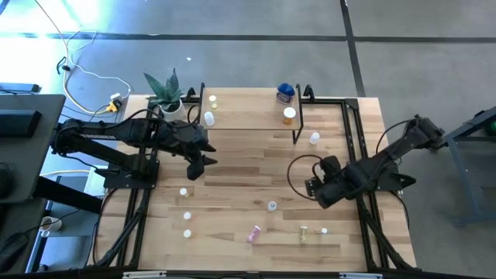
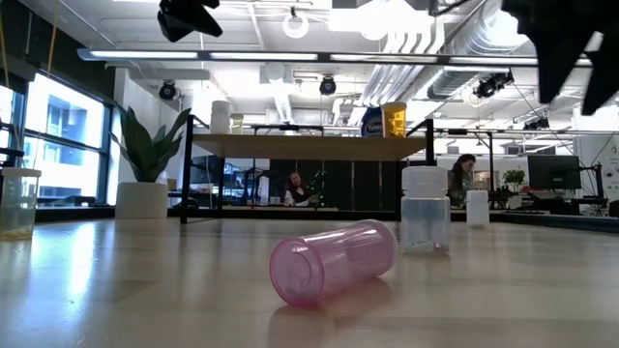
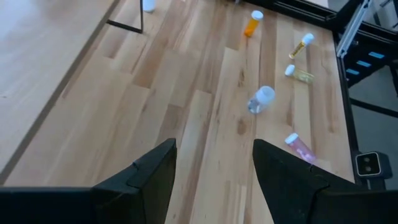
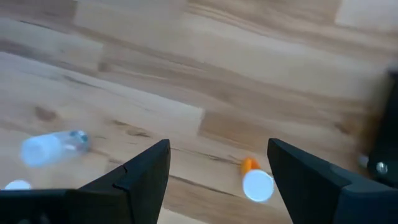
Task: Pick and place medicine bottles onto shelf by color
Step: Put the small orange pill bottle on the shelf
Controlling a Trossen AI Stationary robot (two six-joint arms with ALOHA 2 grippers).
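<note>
- The left gripper [image 1: 203, 163] hangs above the surface [image 1: 240, 167], in front of the left end of the shelf [image 1: 248, 116]. Its fingers [image 3: 152, 180] stand apart and there is nothing between them.
- The right gripper [image 1: 316, 188] hangs over the right half of the surface, in front of the right end of the shelf. Its fingers [image 4: 137, 177] are spread wide and they also hold nothing.
- On the shelf stand a blue bottle [image 1: 285, 93] and an orange bottle [image 1: 289, 115] at the right end, and a white bottle [image 1: 208, 118] and a small yellowish one [image 1: 212, 100] at the left end.
- A white-capped bottle [image 1: 314, 139] stands on the surface just beside the right leg of the shelf.
- A clear bottle [image 1: 272, 205] stands near the middle of the surface, to the left of the right gripper.
- The pink bottle [image 1: 253, 233] lies on its side near the front edge. In the low view it is the closest thing [image 2: 334, 261], with its bottom end toward the camera.
- A yellow-green bottle [image 1: 303, 231] lies to the right of the pink one, and a small white-capped bottle [image 1: 323, 230] is near it.
- Three small white-capped bottles [image 1: 187, 216] are on the left front part of the surface, well apart from the pink bottle.
- A plant in a white pot [image 1: 172, 105] stands at the back left corner, beside the shelf.
</note>
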